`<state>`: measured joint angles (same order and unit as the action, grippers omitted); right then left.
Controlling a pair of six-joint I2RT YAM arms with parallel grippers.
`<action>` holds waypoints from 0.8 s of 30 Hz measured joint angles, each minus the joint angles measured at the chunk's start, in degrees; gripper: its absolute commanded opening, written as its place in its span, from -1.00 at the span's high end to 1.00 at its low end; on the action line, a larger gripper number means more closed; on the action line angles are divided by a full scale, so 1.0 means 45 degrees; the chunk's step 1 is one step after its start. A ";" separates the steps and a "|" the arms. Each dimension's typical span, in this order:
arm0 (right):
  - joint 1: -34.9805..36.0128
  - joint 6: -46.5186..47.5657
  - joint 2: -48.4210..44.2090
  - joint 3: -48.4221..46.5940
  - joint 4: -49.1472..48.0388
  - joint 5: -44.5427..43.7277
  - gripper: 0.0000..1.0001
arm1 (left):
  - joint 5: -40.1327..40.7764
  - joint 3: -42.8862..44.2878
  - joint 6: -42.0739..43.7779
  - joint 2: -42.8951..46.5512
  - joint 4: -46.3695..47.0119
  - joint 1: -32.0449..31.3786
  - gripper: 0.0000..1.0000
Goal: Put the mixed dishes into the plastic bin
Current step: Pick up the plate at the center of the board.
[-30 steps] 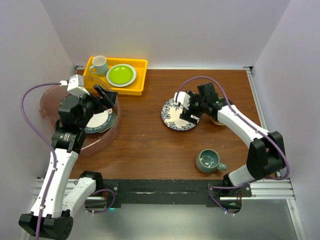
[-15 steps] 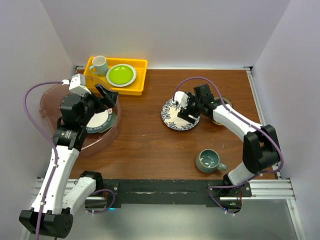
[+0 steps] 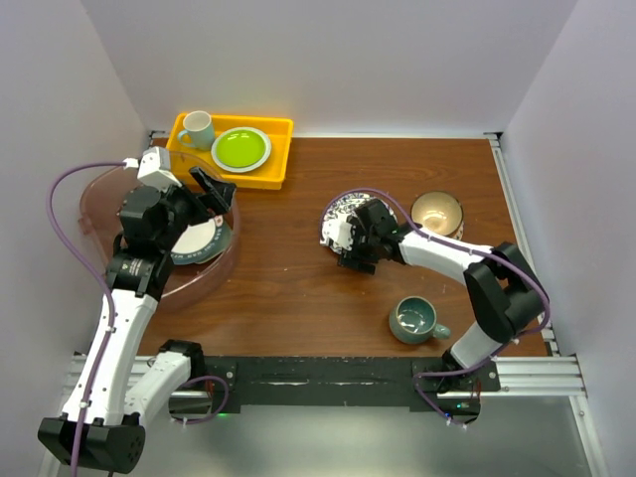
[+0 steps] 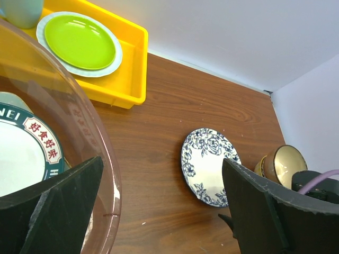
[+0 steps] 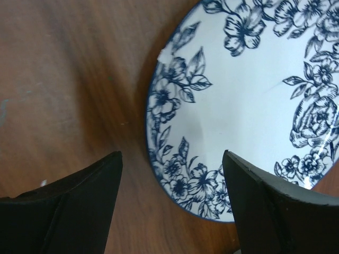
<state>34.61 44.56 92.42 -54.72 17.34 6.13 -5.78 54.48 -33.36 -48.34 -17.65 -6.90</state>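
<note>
The left pincer [image 3: 212, 187] hovers over the far right side of the plastic bin [image 3: 94, 195], its jaws spread wide and holding nothing. The bin sits on the left of the wooden tabletop [image 3: 288, 278], and inside it lies a white plate with a teal rim and red characters [image 3: 204, 239]. The right pincer [image 3: 350, 244] is low over the near edge of the blue floral plate [image 3: 348, 206], which lies on the tabletop near the middle. Its jaws are spread too, and in the right wrist view one finger stands over bare wood and the other over the plate's patterned border, with the rim between them. Whether either finger touches the plate cannot be told. The cream-tan bowl [image 3: 437, 213] stands just to the right of that plate, and the teal mug [image 3: 413, 318] sits nearer the arm bases. At the back left, the yellow tray [image 3: 279, 129] holds a lime-green plate [image 3: 240, 148] and a pale mint mug [image 3: 197, 127].
</note>
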 measured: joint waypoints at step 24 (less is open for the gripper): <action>0.0845 0.0869 0.0170 0.1603 -0.3973 -0.2390 1.00 | -0.0913 -0.0005 -0.1020 -0.0646 0.0223 0.0000 -1.00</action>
<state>38.41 48.47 93.19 -47.51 -0.54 -4.62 -9.89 54.46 -37.95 -51.24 -16.64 -6.90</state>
